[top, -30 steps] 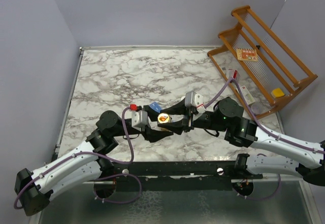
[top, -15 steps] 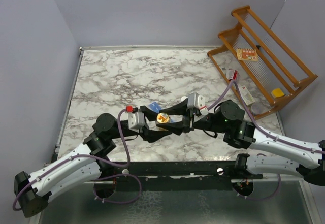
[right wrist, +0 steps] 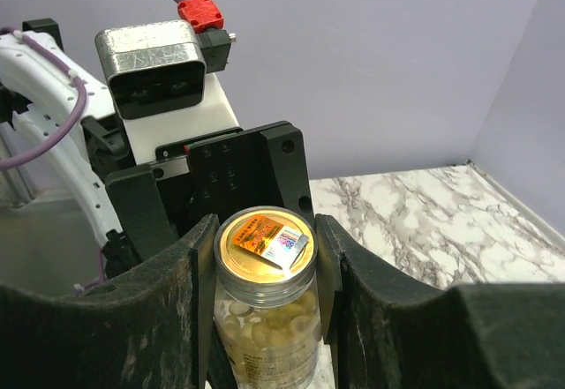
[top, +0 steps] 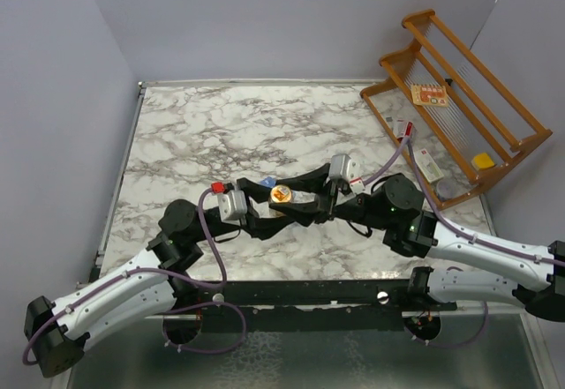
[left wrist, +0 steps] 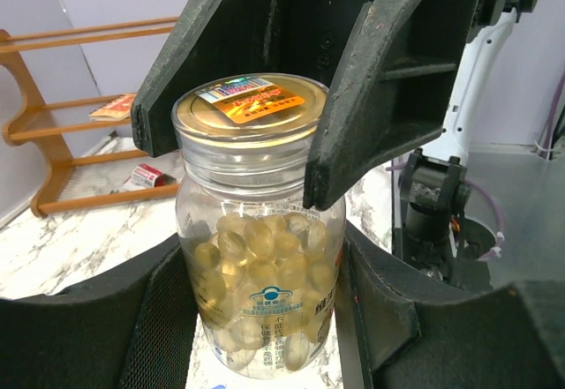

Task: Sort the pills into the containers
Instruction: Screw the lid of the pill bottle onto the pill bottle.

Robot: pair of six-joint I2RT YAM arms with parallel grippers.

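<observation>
Left fingers (left wrist: pixel 132 327) grip the pill bottle (left wrist: pixel 260 257) low; right fingers (left wrist: pixel 380 80) clasp its top.

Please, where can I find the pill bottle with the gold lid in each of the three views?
Top external: the pill bottle is at the centre, where the two arms meet.
Left wrist: the bottle fills the middle, seen from its side.
Right wrist: the bottle is at bottom centre, lid up.
Shared landmark: the marble table.
</observation>
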